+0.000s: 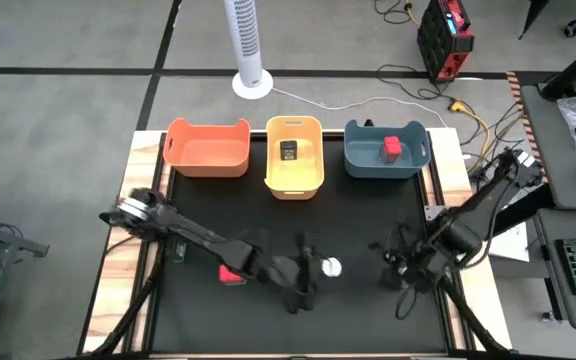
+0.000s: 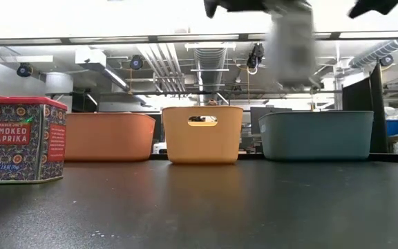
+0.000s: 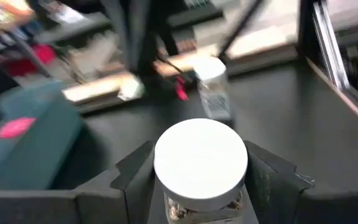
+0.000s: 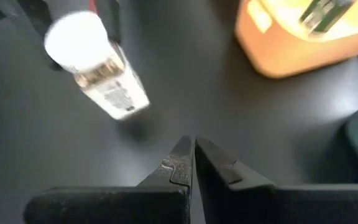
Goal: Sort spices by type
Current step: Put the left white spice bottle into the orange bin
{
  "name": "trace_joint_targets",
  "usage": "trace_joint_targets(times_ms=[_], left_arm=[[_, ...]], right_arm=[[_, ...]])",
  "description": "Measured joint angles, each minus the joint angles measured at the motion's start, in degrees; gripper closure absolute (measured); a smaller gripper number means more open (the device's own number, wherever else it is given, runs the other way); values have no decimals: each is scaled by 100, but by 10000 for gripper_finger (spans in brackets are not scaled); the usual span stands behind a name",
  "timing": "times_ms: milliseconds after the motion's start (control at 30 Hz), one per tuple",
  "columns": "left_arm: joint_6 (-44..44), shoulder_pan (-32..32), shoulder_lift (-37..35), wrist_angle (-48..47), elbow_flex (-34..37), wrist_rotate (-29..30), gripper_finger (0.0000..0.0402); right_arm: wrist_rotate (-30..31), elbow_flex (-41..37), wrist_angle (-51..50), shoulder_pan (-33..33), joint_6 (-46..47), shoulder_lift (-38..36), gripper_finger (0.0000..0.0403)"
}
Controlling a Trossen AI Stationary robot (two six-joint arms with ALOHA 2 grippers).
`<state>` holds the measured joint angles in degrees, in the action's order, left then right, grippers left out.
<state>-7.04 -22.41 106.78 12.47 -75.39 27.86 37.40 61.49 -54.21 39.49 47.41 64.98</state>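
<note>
High view looked straight down on the whole worktop [image 1: 368, 330], low view sat at worktop level facing the three bins along the far edge, wrist views rode close, both sharing the white-capped jar [image 3: 201, 165].

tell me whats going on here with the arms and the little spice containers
The left end effector holds a clear white-capped jar, lifted off the black table. A second jar stands beyond it. The right end effector is shut and empty, hovering nearby. A black container already sits in the yellow bin, a red one in the blue bin; the orange bin looks empty. A smoked paprika tin is still on the table.
</note>
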Motion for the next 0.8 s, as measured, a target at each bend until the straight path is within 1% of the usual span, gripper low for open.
trace_joint_targets(times_ms=[100, 167, 300, 433, 533, 633, 800], left_arm=[[2, 6, -911, 423, 896, 296, 209], [3, 17, -1462, 473, 1404, 575, 209], [-17, 90, -2517, 395, 2258, 1137, 210], [-54, 416, -3563, 373, 2947, 1472, 210], [-51, 826, -4263, 200, 3371, 1645, 210], [8, 1412, -4853, 91, 3650, 1682, 210], [201, 2756, -5385, -158, 3845, 1679, 210]], right_arm=[[71, 0, 244, -547, -691, -76, 394], [56, 0, 456, -971, -1166, -91, 394], [-214, 0, 856, -1948, -2073, -71, 394], [-594, 0, 1290, -2938, -2767, -30, 394], [-635, 0, 1627, -3526, -3037, 32, 394], [-637, -7, 1924, -3945, -3291, 133, 394], [-647, -17, 2254, -4346, -3487, 388, 394]])
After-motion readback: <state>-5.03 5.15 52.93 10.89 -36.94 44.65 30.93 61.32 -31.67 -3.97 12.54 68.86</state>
